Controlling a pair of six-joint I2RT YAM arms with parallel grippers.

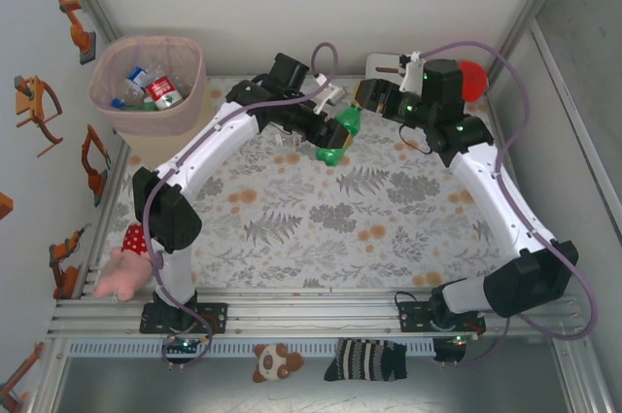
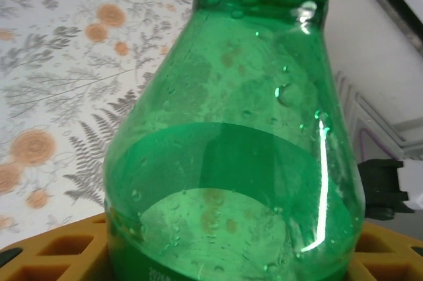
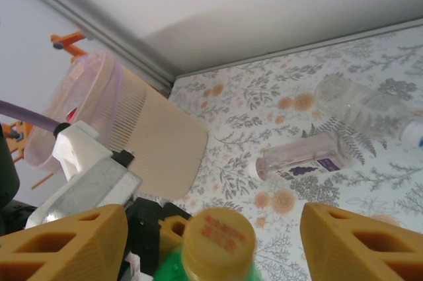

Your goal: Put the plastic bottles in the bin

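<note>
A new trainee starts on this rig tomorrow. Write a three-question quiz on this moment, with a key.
1. True or false: the bin holds no bottles.
2. Which hand grips the green bottle? A) left hand B) right hand C) neither
3. In the right wrist view, how many clear bottles lie on the table beyond the cap?

Key:
1. False: several bottles lie inside.
2. A: the right hand's fingers stand apart on either side of the cap.
3. Two.
</note>
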